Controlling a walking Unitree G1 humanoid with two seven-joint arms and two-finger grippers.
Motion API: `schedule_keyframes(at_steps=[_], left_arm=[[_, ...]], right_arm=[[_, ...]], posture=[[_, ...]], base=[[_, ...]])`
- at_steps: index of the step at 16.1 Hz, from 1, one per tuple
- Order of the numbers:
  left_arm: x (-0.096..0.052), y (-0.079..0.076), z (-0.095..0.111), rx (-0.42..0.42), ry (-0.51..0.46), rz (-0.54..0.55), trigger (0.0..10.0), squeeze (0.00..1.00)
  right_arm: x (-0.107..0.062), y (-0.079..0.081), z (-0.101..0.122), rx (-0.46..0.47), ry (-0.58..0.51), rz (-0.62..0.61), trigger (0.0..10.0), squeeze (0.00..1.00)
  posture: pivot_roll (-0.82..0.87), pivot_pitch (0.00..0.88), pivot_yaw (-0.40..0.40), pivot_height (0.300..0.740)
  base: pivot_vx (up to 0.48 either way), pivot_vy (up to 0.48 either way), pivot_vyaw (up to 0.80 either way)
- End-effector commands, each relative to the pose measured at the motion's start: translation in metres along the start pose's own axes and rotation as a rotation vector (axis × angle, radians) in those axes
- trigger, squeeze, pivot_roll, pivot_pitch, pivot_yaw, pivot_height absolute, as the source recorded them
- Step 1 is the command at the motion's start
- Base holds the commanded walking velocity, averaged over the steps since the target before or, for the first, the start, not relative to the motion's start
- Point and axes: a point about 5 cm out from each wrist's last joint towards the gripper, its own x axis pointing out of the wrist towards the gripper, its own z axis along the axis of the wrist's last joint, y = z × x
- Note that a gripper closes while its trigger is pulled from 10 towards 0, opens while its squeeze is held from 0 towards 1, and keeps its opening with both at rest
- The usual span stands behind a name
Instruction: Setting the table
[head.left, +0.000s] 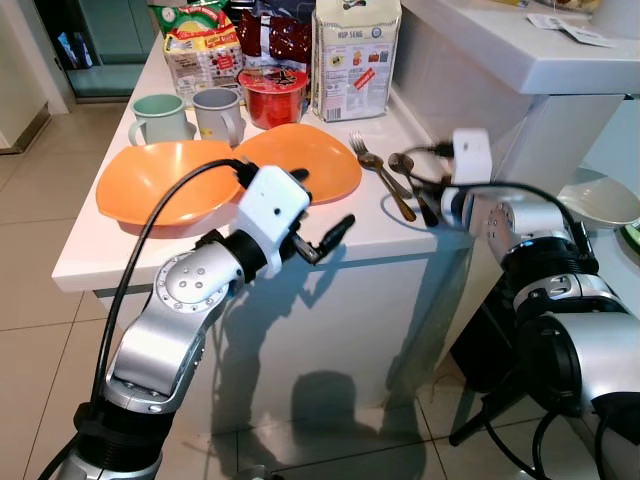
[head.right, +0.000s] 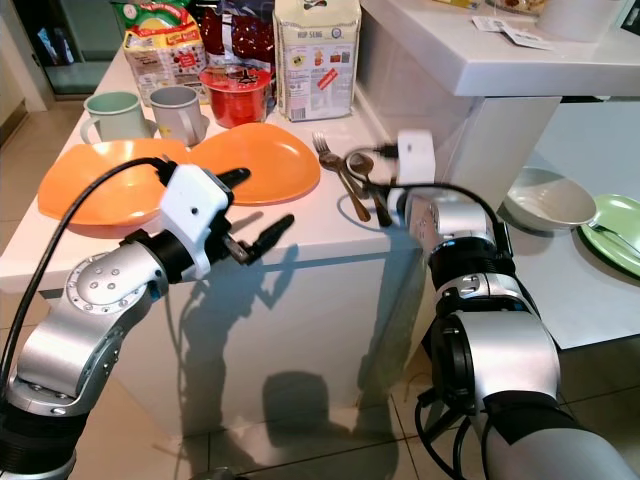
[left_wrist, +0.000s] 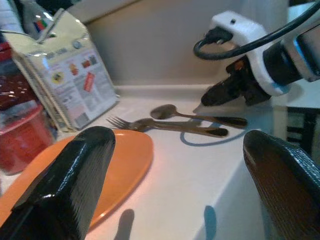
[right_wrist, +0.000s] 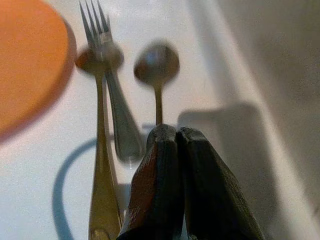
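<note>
Cutlery: fork (head.left: 368, 158) plus two spoons lie together on the white counter (head.left: 380, 230), near its right end, just right of the nearer orange plate (head.left: 305, 160). Fork tines point toward the far packets. One spoon (right_wrist: 97, 145) has a brownish handle and partly overlaps the fork; second spoon (right_wrist: 157, 67) lies alongside, dark metal bowl, blurred. Surfaces smooth and glossy.

Right gripper (right_wrist: 175, 145) sits low over the second spoon's handle, fingers pressed together, tips covering the handle; cannot tell whether it is pinched between them. Wall of the raised counter stands close on that side, little lateral room.

Left gripper (head.left: 322, 222) hovers at the counter's front edge, beside the plates, fingers spread wide, holding nothing. Open floor below and in front.

Second orange plate (head.left: 165, 180) overlaps the first, both shallow w/ wavy rims. Behind: two mugs (head.left: 190, 115), red tub (head.left: 272, 95), food packets (head.left: 355, 55).
</note>
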Motion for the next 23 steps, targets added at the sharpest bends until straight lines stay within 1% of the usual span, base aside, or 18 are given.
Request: schedule_keyframes(at_steps=[1,3,5,6,7,8,9,11,13,23], left_arm=[[0.002,0.004,0.008,0.023,-0.031,0.019,10.0,0.00],[0.003,0.008,0.010,0.028,-0.043,0.041,10.0,0.00],[0.004,0.011,0.010,0.034,-0.044,0.051,10.0,0.00],[0.004,0.011,0.010,0.035,-0.046,0.049,10.0,0.00],[0.003,0.010,0.010,0.036,-0.045,0.044,10.0,0.00],[0.002,0.009,0.008,0.034,-0.039,0.033,10.0,0.00],[0.002,0.008,0.008,0.032,-0.037,0.029,10.0,0.00],[0.001,0.001,0.005,0.019,-0.026,-0.016,10.0,0.00],[0.002,-0.002,0.005,0.012,-0.021,-0.042,10.0,0.00],[0.003,-0.002,0.006,0.017,-0.020,-0.053,10.0,0.00]], right_arm=[[-0.001,0.003,0.006,-0.023,-0.034,-0.005,0.0,0.00],[-0.003,0.013,0.014,-0.033,-0.092,0.020,0.0,0.00],[-0.003,0.018,0.017,-0.036,-0.106,0.027,0.0,0.00],[-0.002,0.018,0.016,-0.067,-0.113,-0.012,6.4,0.00],[-0.003,0.017,0.013,-0.080,-0.091,-0.025,10.0,0.04],[-0.003,0.015,0.007,-0.087,-0.052,-0.031,10.0,1.00],[-0.003,0.014,0.006,-0.088,-0.040,-0.032,10.0,1.00],[-0.004,0.004,-0.004,-0.089,0.015,-0.057,10.0,1.00],[-0.004,-0.003,-0.010,-0.045,0.052,-0.062,10.0,1.00],[-0.002,0.000,-0.013,-0.019,0.080,-0.058,10.0,1.00]], posture=[[0.05,0.000,-0.043,0.740],[0.05,0.000,-0.036,0.740],[0.06,0.000,-0.037,0.740],[0.05,0.000,-0.036,0.740],[0.05,0.000,-0.040,0.740],[0.05,0.000,-0.041,0.740],[0.05,0.000,-0.040,0.740],[0.05,0.000,-0.037,0.740],[0.05,0.000,-0.033,0.740],[0.05,0.000,-0.040,0.740]], base=[[0.000,0.000,0.00],[0.000,0.000,0.00],[0.000,0.000,0.00],[0.000,0.000,0.00],[0.000,0.000,0.00],[0.000,0.000,0.00],[0.000,0.000,0.00],[0.000,0.000,0.00],[0.000,0.000,0.00],[0.000,0.000,0.00]])
